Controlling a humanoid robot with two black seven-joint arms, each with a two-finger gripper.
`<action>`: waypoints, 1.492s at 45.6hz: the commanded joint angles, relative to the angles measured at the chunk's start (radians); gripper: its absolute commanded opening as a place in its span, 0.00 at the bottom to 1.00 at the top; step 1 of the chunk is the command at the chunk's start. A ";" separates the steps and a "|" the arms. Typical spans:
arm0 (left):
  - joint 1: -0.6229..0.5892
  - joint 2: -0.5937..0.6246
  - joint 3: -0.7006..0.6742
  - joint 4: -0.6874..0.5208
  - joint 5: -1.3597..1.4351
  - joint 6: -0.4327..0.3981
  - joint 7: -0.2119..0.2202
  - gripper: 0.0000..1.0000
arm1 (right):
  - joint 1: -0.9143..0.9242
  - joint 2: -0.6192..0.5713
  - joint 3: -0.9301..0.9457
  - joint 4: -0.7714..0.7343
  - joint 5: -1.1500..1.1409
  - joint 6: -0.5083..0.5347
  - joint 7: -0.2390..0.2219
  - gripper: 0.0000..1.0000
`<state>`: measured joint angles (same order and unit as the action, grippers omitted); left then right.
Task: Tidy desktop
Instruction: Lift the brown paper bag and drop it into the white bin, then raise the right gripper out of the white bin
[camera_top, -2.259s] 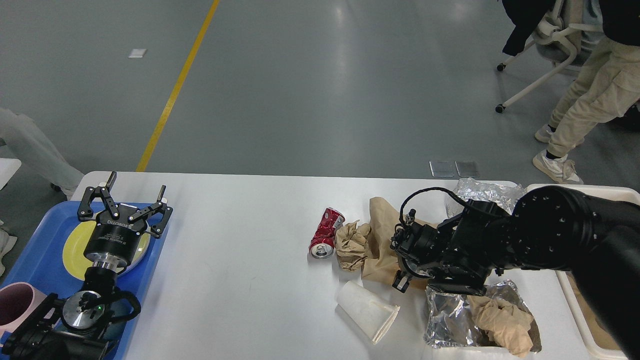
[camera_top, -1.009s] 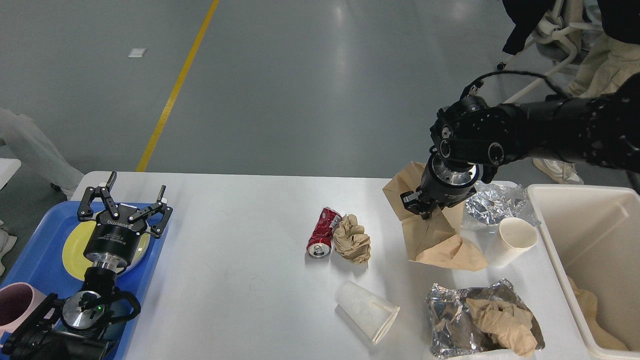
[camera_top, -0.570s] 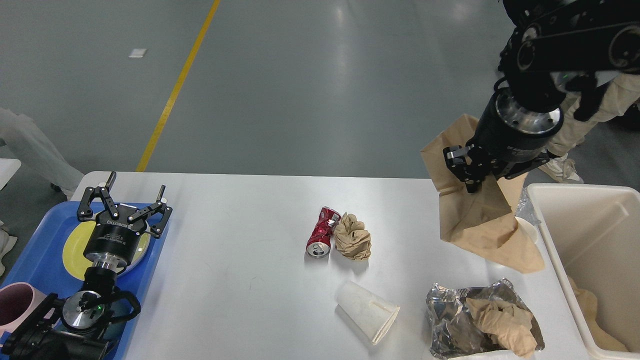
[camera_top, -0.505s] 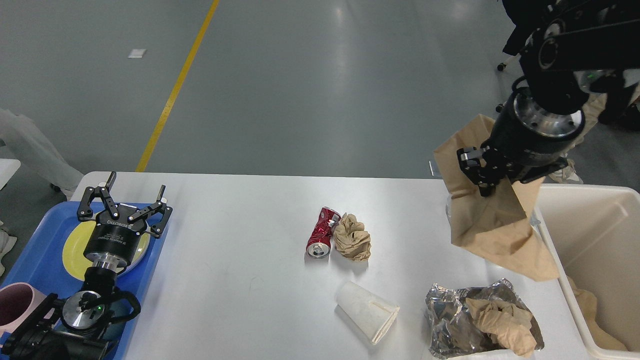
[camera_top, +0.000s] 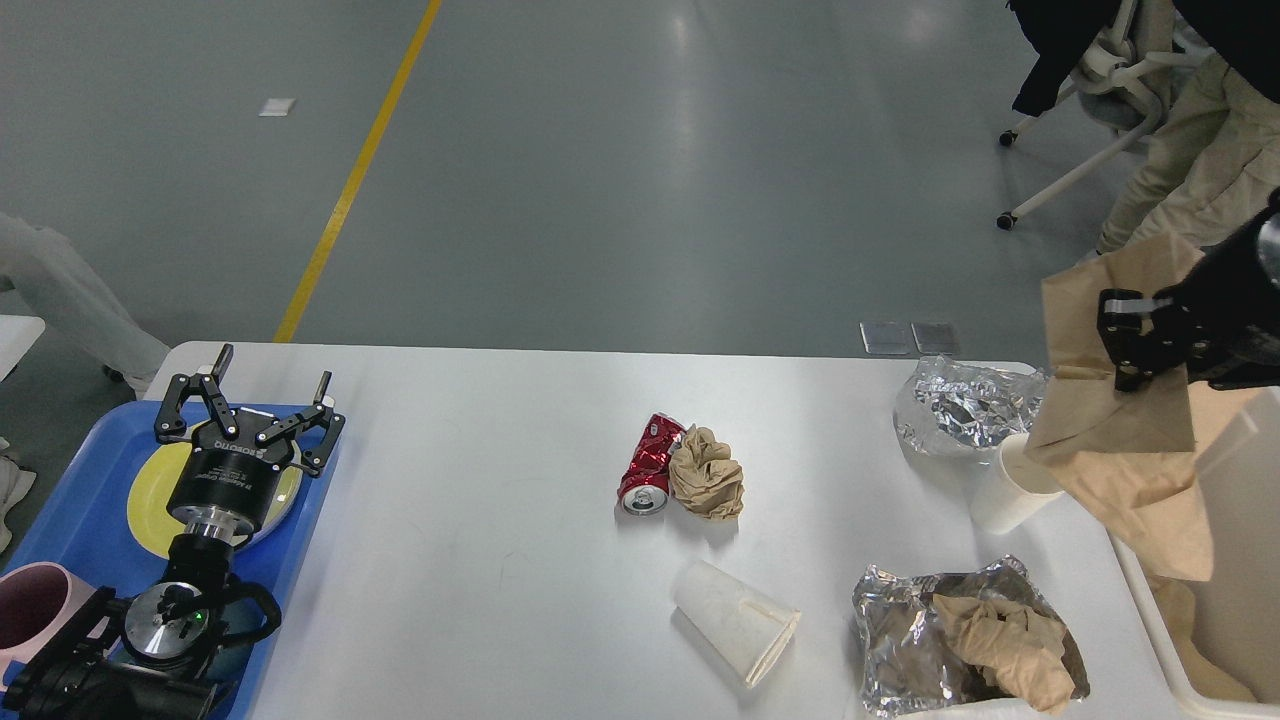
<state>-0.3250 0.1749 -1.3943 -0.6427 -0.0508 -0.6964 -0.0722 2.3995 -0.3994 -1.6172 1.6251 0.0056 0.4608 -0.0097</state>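
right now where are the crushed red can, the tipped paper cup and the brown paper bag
crushed red can (camera_top: 650, 476), head view, on its dented red side
tipped paper cup (camera_top: 733, 619), head view, on its white side wall
brown paper bag (camera_top: 1120, 450), head view, on the hanging lower fold

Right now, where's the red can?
In the head view the red can lies on its side near the middle of the desktop, touching a crumpled brown paper ball on its right, with a tipped white cup nearer me.

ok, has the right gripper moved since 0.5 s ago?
Yes. The right gripper, shut on the brown paper bag, went right, over the cream bin.
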 joint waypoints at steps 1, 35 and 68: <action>0.000 0.000 0.000 0.000 0.000 -0.002 -0.001 0.96 | -0.161 -0.148 -0.009 -0.103 -0.102 -0.074 -0.003 0.00; 0.000 0.000 0.000 0.000 0.000 -0.002 0.000 0.96 | -1.563 -0.177 0.764 -1.379 -0.141 -0.214 -0.001 0.00; 0.000 0.000 0.000 0.000 0.000 0.000 0.000 0.97 | -1.890 0.014 0.796 -1.571 -0.124 -0.453 0.001 0.00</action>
<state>-0.3252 0.1749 -1.3944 -0.6428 -0.0506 -0.6976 -0.0723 0.5150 -0.3907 -0.8381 0.0507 -0.1182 0.0085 -0.0093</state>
